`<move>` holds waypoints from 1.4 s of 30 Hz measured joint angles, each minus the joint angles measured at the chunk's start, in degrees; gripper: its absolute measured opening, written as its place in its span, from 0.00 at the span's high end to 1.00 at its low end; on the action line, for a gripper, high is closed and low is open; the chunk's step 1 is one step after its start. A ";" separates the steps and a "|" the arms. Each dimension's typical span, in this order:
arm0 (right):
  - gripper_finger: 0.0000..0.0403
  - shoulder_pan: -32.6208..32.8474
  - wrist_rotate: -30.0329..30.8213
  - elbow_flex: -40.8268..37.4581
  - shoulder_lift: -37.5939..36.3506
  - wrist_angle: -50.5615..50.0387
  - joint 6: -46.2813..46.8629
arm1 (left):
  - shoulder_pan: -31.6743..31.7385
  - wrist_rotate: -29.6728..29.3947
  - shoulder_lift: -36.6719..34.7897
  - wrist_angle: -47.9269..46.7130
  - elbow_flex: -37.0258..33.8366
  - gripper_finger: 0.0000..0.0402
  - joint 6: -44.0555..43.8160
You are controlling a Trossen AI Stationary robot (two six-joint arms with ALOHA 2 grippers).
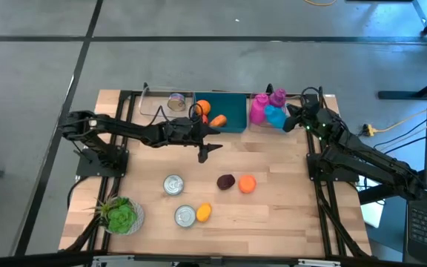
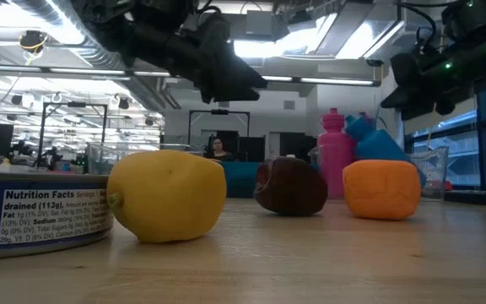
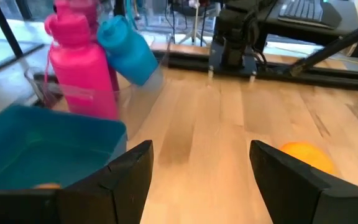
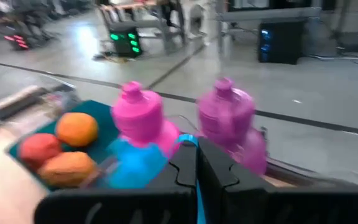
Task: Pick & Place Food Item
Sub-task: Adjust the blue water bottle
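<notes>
On the wooden table lie an orange (image 1: 247, 184), a dark plum (image 1: 226, 182) and a yellow lemon (image 1: 204, 212). They show large in the low view: lemon (image 2: 167, 196), plum (image 2: 291, 187), orange (image 2: 381, 189). A teal bin (image 1: 232, 119) at the far edge holds an orange fruit (image 4: 76, 129), a red one (image 4: 39, 149) and a browner one (image 4: 67, 168). My left gripper (image 1: 212, 141) hovers open above the table just in front of the bin, its fingers (image 3: 129, 177) apart with nothing between them. My right gripper (image 4: 196, 168) is shut beside the bottles. My right gripper stands shut right by the blue bottle (image 1: 275, 116) in the clear container. Whether it touches the bottle, I cannot tell, because its own fingers cover that spot.
A clear container at the far right holds two pink bottles (image 1: 259, 110) and the blue one. Another clear container (image 1: 161, 104) at the far left holds a can. Two tins (image 1: 173, 185), (image 1: 185, 215) and a green potted plant lie near the front left.
</notes>
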 joint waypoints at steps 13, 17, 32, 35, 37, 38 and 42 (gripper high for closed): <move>1.00 0.39 -13.71 0.04 0.40 3.99 3.06 | 3.48 8.70 18.30 -9.15 24.10 0.34 4.98; 1.00 1.90 -15.92 0.04 0.40 5.56 2.86 | 4.56 8.70 22.49 -12.35 30.84 0.31 5.44; 1.00 7.09 -15.96 0.07 0.45 5.43 0.55 | 5.68 4.19 30.94 -12.12 43.80 0.26 6.84; 1.00 7.55 -15.90 0.07 0.47 5.43 0.36 | 5.75 3.10 30.95 -11.63 44.04 0.26 7.57; 1.00 7.77 -15.90 0.07 0.47 5.43 0.28 | 5.77 1.78 30.93 -10.75 44.11 0.26 8.41; 1.00 7.89 -15.90 0.07 0.50 5.43 0.27 | 5.86 1.27 30.93 -10.21 44.11 0.26 8.45; 1.00 8.41 -15.90 0.07 0.59 5.43 0.04 | 6.14 1.31 30.93 -8.27 44.11 0.26 8.44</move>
